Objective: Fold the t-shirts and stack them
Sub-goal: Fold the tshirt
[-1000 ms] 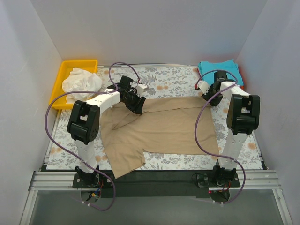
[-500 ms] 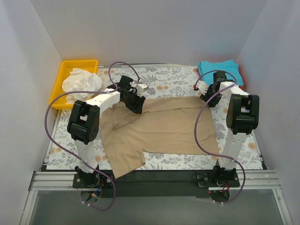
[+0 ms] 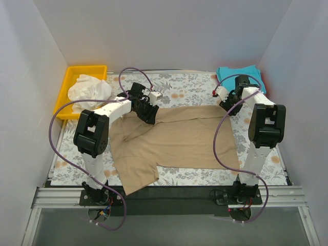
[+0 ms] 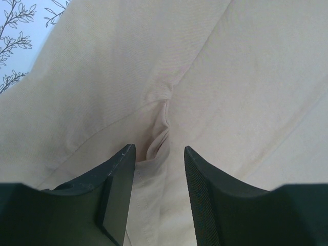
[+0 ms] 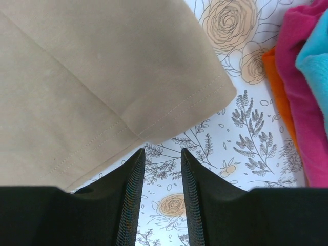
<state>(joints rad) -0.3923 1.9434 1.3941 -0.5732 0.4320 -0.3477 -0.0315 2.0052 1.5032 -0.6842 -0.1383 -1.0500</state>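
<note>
While the tan t-shirt lies flat on the flowered cloth, long axis left to right, the left hand straddles a pucker at its far edge, fingers apart. The right hand, apart and empty, is just off the far-right corner of the bottom hem and nearer to it.

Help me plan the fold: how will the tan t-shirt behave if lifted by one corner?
Probably floppy: the tan t-shirt creases softly at the left gripper. Likely light, since its thin hemmed corner lies flat. Pushed, it may bunch on the printed cloth rather than slide.
</note>
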